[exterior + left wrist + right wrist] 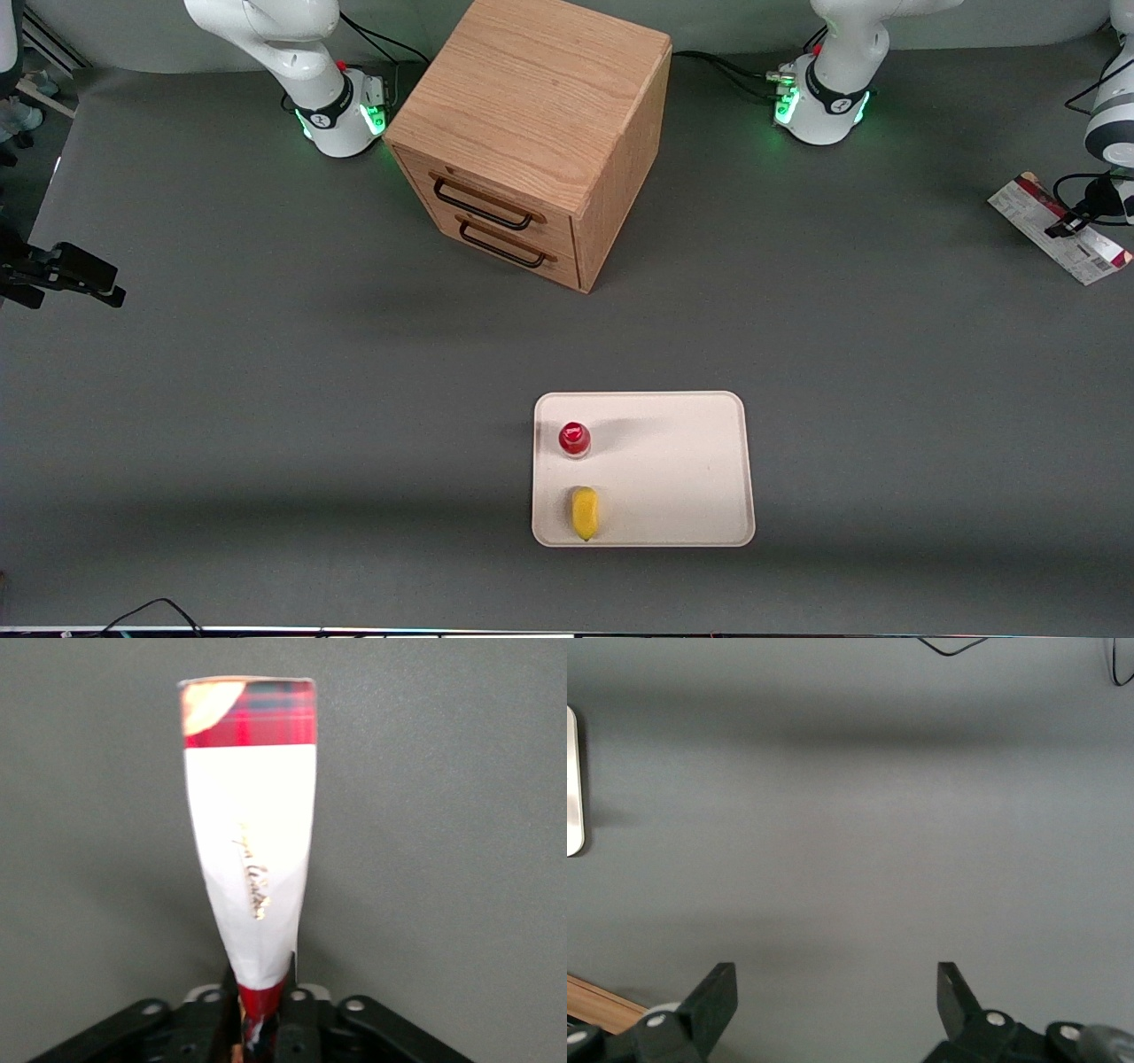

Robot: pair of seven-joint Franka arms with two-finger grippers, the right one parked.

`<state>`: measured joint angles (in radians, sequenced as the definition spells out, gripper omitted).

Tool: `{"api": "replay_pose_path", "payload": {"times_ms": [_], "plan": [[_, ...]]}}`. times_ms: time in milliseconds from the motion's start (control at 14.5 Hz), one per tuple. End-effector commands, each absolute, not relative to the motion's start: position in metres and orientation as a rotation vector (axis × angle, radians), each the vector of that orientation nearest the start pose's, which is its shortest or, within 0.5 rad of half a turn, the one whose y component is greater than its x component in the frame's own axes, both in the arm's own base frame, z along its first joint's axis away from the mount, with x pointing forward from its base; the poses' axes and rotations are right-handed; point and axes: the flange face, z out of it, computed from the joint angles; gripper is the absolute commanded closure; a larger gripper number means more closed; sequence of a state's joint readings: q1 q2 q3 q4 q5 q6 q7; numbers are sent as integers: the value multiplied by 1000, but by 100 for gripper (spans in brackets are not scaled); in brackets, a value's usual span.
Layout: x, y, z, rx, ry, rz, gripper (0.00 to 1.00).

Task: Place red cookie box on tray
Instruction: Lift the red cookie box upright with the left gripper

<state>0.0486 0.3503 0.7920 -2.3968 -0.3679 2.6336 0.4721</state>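
Observation:
The red cookie box (1045,221) is a long slim carton with its pale grey barcode face showing. It is at the working arm's end of the table, far from the tray. My left gripper (1070,223) is shut on it about midway along its length. In the left wrist view the box (252,842) shows a white face and a red tartan end, pinched between the gripper (263,1014) fingers and reaching away over the grey table. The cream-white tray (682,461) lies nearer the front camera, near the table's middle. Its edge shows in the right wrist view (571,780).
A small red-capped bottle (574,438) and a yellow item (584,512) sit on the tray, along its edge toward the parked arm. A wooden drawer cabinet (532,133) with two drawers stands farther from the camera, between the arm bases.

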Motion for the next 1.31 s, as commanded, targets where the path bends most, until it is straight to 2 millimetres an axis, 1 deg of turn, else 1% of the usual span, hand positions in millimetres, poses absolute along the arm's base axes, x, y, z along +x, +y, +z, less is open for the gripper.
{"api": "replay_pose_path", "payload": {"times_ms": [0, 69, 138, 207, 276, 345, 414, 483, 621, 690, 759, 828, 897, 1034, 1172, 1241], "plan": [[331, 387, 225, -2933, -916, -1, 100], [340, 384, 232, -2949, -900, -19, 100], [350, 385, 245, -2978, -900, -39, 100], [365, 382, 257, -3022, -884, -31, 100], [385, 373, 264, -3075, -844, -8, 100], [402, 368, 275, -3113, -815, 1, 100], [417, 368, 292, -3137, -826, 8, 100], [442, 353, 307, -3181, -802, 24, 100], [484, 329, 340, -3224, -665, 33, 100], [506, 310, 359, -3237, -558, 13, 100], [526, 287, 374, -3250, -510, -24, 100], [551, 258, 386, -3255, -505, -55, 100], [577, 222, 399, -3246, -476, -79, 100], [622, 144, 426, -3199, -320, -127, 100], [649, 84, 438, -3161, -114, -172, 100], [664, 50, 444, -3133, 17, -181, 100]]}}
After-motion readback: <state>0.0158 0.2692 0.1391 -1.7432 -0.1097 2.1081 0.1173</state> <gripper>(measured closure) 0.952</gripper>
